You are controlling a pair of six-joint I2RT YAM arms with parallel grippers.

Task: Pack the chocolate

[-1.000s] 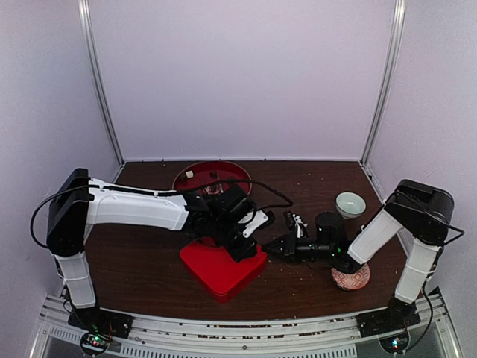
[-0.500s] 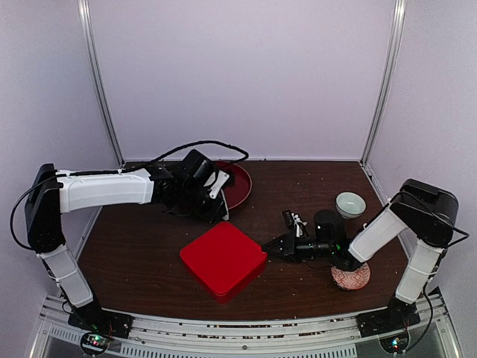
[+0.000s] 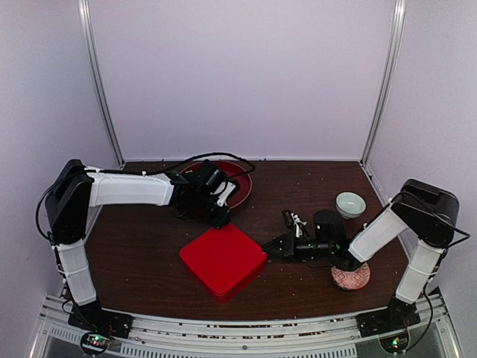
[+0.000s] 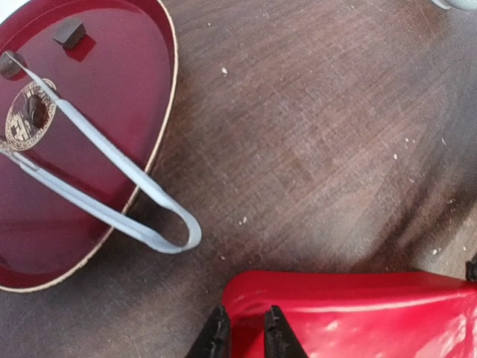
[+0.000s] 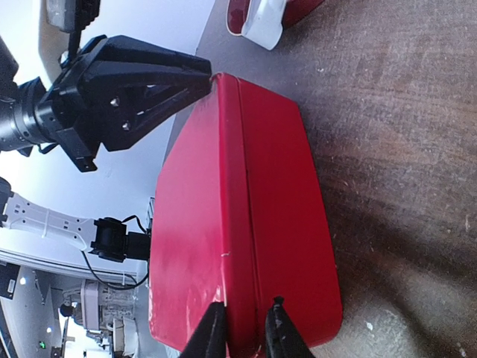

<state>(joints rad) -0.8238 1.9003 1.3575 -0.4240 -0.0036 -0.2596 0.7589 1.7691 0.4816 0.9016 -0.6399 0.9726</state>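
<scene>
The left gripper (image 4: 244, 335) and right gripper (image 5: 244, 328) each showed a narrow gap at adjacent corners of the closed red box (image 4: 350, 313); whether either pinched it was unclear. A slipping lid could shove the box into the tongs (image 4: 112, 151), scattering the chocolate (image 4: 69, 33) off the plate (image 4: 168, 97).

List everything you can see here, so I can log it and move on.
Dark wooden table: one, brown, crumb-speckled.
Closed red square box: one, red, centre.
Round glossy plate: one, dark red, behind the box, to the left.
Pale looped tongs: one, grey-white, tips in plate, loop on table.
Dark chocolate pieces: at least two, brown, in plate.
Small pale bowl: one, whitish, back right.
Round patterned object: one, pink, front right, partly hidden.
Left gripper: black, at box's far corner.
Right gripper: black, at box's right corner.
</scene>
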